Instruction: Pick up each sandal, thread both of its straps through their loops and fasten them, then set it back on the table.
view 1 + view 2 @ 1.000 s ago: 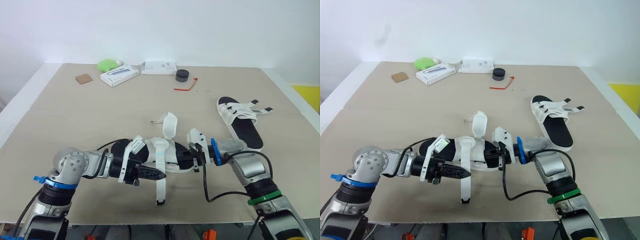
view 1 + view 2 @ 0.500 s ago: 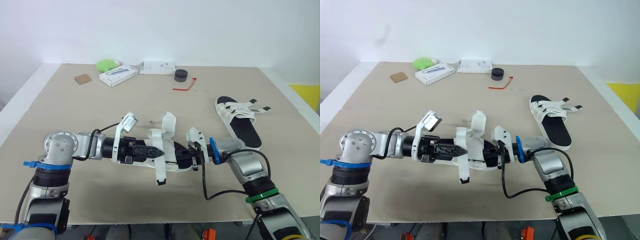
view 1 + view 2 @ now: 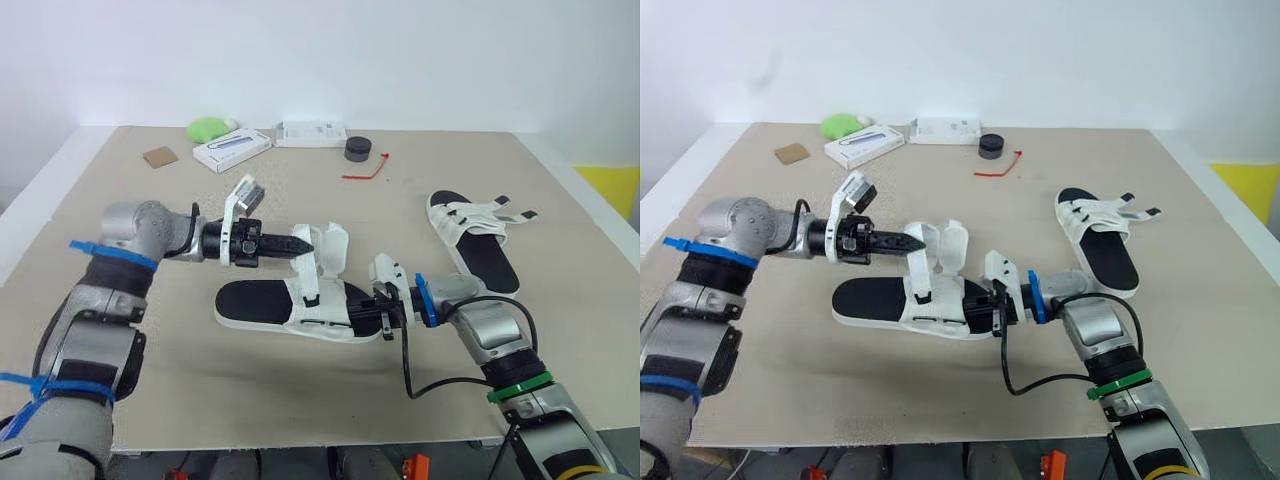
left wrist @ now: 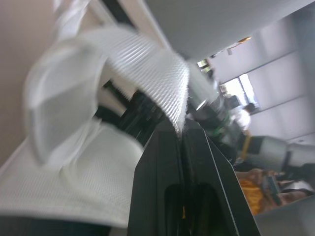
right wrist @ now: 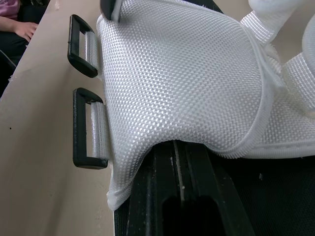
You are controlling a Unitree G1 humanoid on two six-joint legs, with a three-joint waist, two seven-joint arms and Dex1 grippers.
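near sandal (image 3: 300, 305): upper of white woven mesh cloth, coarse and matt; strap (image 4: 147, 64) of ribbed white webbing; footbed matt black; loops (image 5: 88, 129) of smooth black plastic with a slight sheen. left gripper (image 4: 180, 130): smooth, faintly glossy black plastic. bench (image 3: 150, 220): matt beige top, finely grained.

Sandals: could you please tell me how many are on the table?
2. The near sandal lies centrally in front of the robot, straps undone; the far sandal lies further right.
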